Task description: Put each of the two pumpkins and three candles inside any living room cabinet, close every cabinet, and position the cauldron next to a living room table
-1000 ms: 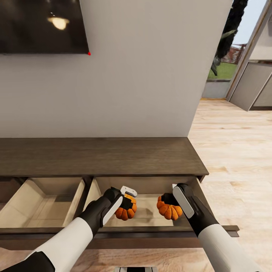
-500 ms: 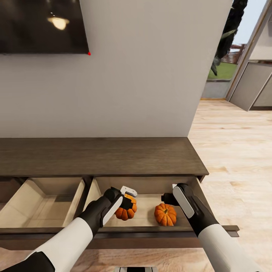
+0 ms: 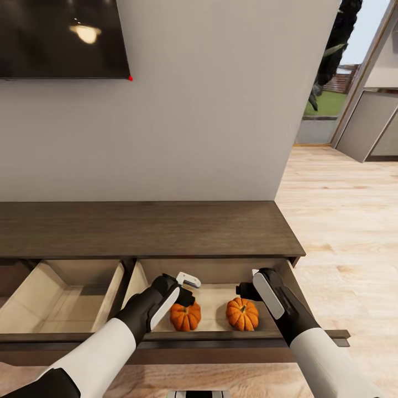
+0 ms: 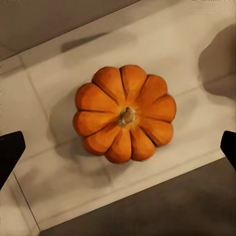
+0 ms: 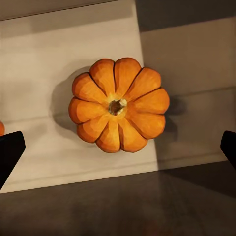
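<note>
Left pumpkin (image 3: pixel 185 316): on the pale floor of the open right-hand drawer (image 3: pixel 215 301), stem up, free of any grip.
Right pumpkin (image 3: pixel 242 313): on the same drawer floor, just beside the first, apart from it, stem up.
Left gripper (image 3: pixel 185 287): spread wide, holding nothing; poised directly above its pumpkin, which sits centred between the two dark fingertips (image 4: pixel 11 152) in the left wrist view.
Right gripper (image 3: pixel 247 290): likewise wide apart and empty, hanging straight over its pumpkin, fingertips (image 5: pixel 10 150) at the far edges of the right wrist view.
Key relation: each pumpkin straight below its own fingers, so lifting straight up looks enough to clear the drawer; no long axis to speak of, both round and squat.
Cabinet (image 3: pixel 143 229): two drawers pulled open, the left-hand drawer (image 3: pixel 61 301) showing a bare pale floor.
Left to do, by judgement: candles and cauldron untouched; drawers to shut later.
</note>
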